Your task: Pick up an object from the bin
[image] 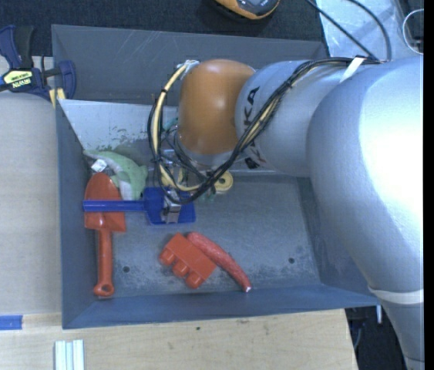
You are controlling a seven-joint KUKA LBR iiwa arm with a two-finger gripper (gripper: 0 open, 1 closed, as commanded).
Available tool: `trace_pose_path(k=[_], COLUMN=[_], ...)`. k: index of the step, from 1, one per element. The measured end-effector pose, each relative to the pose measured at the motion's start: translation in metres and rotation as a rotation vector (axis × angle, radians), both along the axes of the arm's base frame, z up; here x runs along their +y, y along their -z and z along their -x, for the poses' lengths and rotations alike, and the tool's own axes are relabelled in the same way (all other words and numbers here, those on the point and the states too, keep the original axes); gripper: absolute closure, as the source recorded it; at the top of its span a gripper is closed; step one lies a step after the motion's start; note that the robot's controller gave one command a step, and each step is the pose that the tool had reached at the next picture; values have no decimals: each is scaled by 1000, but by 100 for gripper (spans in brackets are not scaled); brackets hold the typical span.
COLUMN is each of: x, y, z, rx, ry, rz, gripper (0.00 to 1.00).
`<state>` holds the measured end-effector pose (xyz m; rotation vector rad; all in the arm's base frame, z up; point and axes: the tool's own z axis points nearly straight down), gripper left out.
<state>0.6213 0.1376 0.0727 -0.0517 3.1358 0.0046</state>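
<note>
My gripper hangs below the arm's orange cover, in the left middle of the bin, right over the thick end of a blue bar-shaped toy. The cover and cables hide most of the gripper. The blue toy lies across the blade of an orange-red toy shovel, whose handle points toward the front wall. A pale green and white soft thing lies just behind the shovel blade, to the gripper's left.
An orange-red toy block and a red chili pepper lie near the front wall. A small yellow thing peeks out beside the cables. The arm covers the bin's right and back.
</note>
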Motion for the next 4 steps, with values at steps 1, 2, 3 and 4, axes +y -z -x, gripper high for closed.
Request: trace_pose_path(k=[1,2,3,4], x=[0,0,0,0], y=[-1,-3,-3,-6], z=[1,-3,-3,-2], rx=[-1,-9,-9,-7], ry=[-14,0,0,0], rz=[1,-3,-3,-3], gripper=[0,100,100,100])
